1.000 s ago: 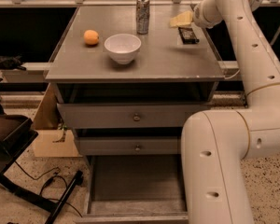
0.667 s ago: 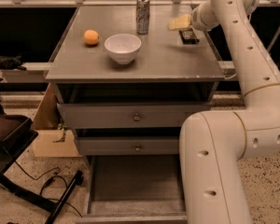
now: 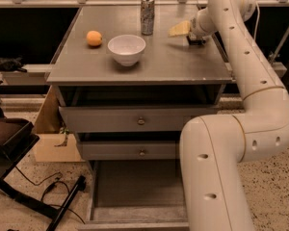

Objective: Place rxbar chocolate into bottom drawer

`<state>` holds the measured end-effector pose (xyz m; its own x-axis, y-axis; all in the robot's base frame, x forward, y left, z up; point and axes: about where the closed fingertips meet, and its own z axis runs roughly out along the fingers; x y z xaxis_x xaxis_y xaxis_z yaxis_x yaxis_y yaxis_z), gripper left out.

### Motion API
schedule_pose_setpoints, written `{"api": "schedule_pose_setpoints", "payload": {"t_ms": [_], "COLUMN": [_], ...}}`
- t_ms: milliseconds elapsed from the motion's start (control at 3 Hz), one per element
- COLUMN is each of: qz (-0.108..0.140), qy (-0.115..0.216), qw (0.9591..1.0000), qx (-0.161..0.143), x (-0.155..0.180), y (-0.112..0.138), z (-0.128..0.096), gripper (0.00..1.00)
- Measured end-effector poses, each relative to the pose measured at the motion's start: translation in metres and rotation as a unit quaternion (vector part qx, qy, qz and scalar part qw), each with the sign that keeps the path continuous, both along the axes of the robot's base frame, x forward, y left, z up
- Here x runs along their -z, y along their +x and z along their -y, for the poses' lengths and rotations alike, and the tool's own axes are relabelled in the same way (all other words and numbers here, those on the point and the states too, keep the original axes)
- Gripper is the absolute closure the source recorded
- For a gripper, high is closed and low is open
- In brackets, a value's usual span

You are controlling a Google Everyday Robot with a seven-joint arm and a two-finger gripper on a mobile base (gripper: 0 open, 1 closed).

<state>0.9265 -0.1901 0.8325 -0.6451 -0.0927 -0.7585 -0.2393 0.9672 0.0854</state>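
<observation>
Far left, lower frame: dark stand point(image 3: 7, 143), cardboard box point(image 3: 50, 146), loose cables point(image 3: 48, 189) on the floor. Not in my path.

Table point(image 3: 168, 64), left part of the top: an orange point(image 3: 94, 38), then a white bowl point(image 3: 127, 48) just beside it. Further back, centre: a tall can point(image 3: 147, 15), upright.

Below the top, centre: two upper drawers point(image 3: 135, 121), shut, with round knobs. Under them, at the bottom of the frame, the bottom drawer point(image 3: 135, 189) is pulled out, its grey floor bare. My arm point(image 3: 231, 148) covers its right side.

Upper right: my gripper point(image 3: 178, 29) hangs low over the table, pale tip pointing left toward the can. How my jaws stand I cannot tell. The rxbar chocolate point(image 3: 196, 41) shows as a dark flat shape on the tabletop under my wrist, close to the right rim. Whether I touch it I cannot tell.

Risks as I judge them:
- The bar is thin and flat on metal. A pinch that lands high could skid off the wrapper and push it toward the right rim and over.
- The can is near my tip. A sweep left could topple it.
- The way down passes the table edge and two drawer fronts. A bump there could knock the bar loose.
- Letting go too high or too far right may miss the drawer.
</observation>
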Motion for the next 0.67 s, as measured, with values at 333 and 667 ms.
{"api": "schedule_pose_setpoints", "payload": {"t_ms": [333, 667], "qz": [-0.002, -0.014], "qy": [-0.003, -0.001], "qw": [1.0, 0.9999], "qx": [-0.001, 0.006], "x": [0.004, 0.02], "y": [0.001, 0.0], "z": [-0.001, 0.009], "gripper": [0.0, 0.19]}}
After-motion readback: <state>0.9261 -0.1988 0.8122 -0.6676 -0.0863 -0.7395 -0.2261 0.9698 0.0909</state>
